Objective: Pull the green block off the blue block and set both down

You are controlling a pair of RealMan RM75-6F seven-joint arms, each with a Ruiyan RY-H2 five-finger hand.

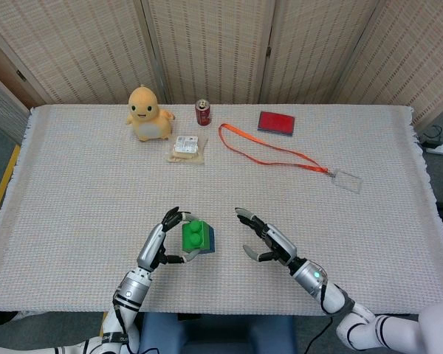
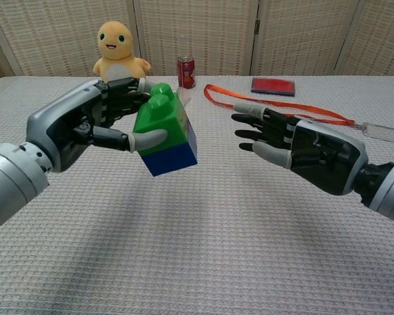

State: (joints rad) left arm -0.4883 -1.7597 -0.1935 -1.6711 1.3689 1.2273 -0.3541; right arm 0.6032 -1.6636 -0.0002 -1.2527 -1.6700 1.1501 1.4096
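Note:
My left hand (image 2: 85, 128) (image 1: 157, 245) holds a stacked pair of blocks in the air above the table's near part: a green block (image 2: 161, 118) (image 1: 195, 235) sits on top of a blue block (image 2: 174, 157) (image 1: 210, 240). Thumb and fingers grip the green one's sides. My right hand (image 2: 302, 147) (image 1: 269, 240) is open, fingers spread toward the blocks, a short gap to their right and touching nothing.
Toward the far edge of the woven tablecloth (image 1: 81, 192) lie a yellow plush toy (image 1: 148, 113), a red can (image 1: 203, 112), a wrapped snack (image 1: 186, 147), an orange lanyard (image 1: 269, 153) with a badge (image 1: 347, 179), and a red case (image 1: 276, 122).

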